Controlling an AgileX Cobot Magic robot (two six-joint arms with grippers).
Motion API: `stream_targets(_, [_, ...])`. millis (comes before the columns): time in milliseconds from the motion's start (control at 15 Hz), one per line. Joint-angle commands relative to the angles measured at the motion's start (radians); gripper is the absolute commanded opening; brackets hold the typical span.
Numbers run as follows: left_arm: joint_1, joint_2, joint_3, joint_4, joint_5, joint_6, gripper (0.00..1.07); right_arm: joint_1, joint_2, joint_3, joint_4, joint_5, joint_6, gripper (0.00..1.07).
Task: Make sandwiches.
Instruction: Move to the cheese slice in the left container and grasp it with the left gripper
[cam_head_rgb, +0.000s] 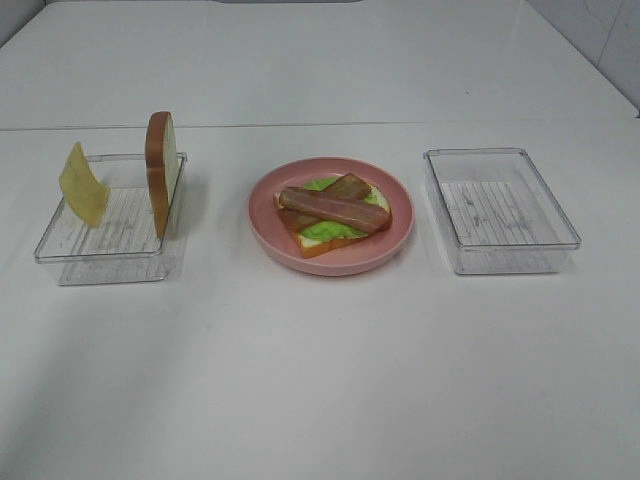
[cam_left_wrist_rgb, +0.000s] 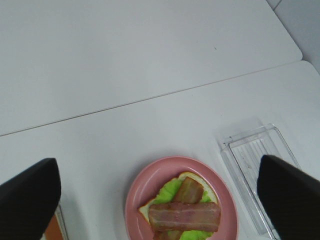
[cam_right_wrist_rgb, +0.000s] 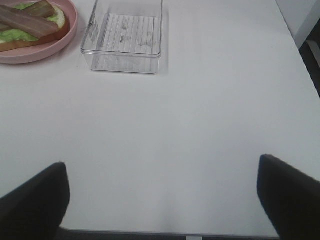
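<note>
You are looking at a sandwich that is roughly half built. In the middle of the worktop (cam_head_rgb: 320, 380) the pink plate (cam_head_rgb: 262, 215) is carrying the lower bread slice (cam_head_rgb: 318, 243), with the lettuce leaf (cam_head_rgb: 335, 231) lying on it and the two bacon strips (cam_head_rgb: 335, 208) crossing on top of the leaf. Those layers are sitting in place, so by my reading the base, the greens and the meat are done.

What is waiting is in the left tray (cam_head_rgb: 100, 262), toward the worktop's left edge. The cheese slice (cam_head_rgb: 82, 185) is leaning against that tray's outer wall, and the second bread slice (cam_head_rgb: 160, 180) is standing on edge against the wall nearer the plate. Neither is touching the stack. I judge that the cheese and then the closing slice are what you are yet to place. The right tray (cam_head_rgb: 505, 260), toward the right edge, is showing only its ribbed floor.

Both arms are hanging clear of the food. The left gripper (cam_left_wrist_rgb: 157, 162) is hovering high and back from the plate with its jaws spread wide and grasping nothing. The right gripper (cam_right_wrist_rgb: 161, 164) is likewise gaping over bare worktop beside the right tray.
</note>
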Motion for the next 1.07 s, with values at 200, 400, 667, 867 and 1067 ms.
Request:
stream_targets(200, [0.082,-0.107,0.175,0.024,0.104,-0.007,1.01,-0.004,-0.031,0.003,-0.004,-0.009,-0.007,0.99])
stream_targets(400, [0.168,-0.153,0.329,0.024,0.104,-0.007,1.01,-0.004,-0.031,0.003,-0.004,-0.009,-0.007,0.99])
stream_targets(667, [0.267,-0.166,0.499,0.007,0.103,-0.009,1.01,-0.004,-0.031,0.003,-0.004,-0.009,-0.007,0.99])
stream_targets(867, [0.313,-0.147,0.581,0.009,0.1,-0.014,1.01,-0.004,-0.031,0.003,-0.004,-0.009,-0.007,0.99])
stream_targets(1067, [0.326,-0.109,0.592,0.027,0.103,-0.026,1.01,-0.004,-0.031,0.003,-0.004,-0.009,-0.007,0.99])
